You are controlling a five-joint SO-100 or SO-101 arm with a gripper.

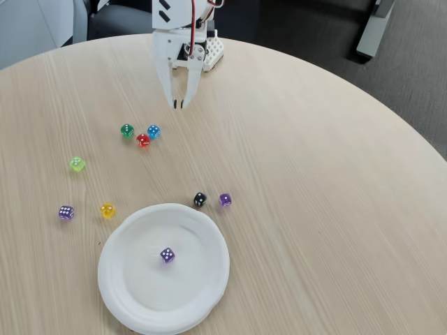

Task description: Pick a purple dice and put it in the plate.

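Observation:
A white plate (pixel 126 286) lies near the front of the round wooden table, and one purple dice (pixel 167 255) rests inside it near the middle. A second purple dice (pixel 225 199) sits on the table just beyond the plate's right rim, beside a black die (pixel 200 199). A third purple dice (pixel 66 212) lies at the left. My white gripper (pixel 179 104) hangs at the back of the table, tips pointing down and nearly together, with nothing between them. It is far from all of the purple dice.
Green (pixel 127 130), red (pixel 143 139) and blue (pixel 154 131) dice cluster below the gripper. A lime die (pixel 77 164) and a yellow die (pixel 107 210) lie at the left. The table's right half is bare wood.

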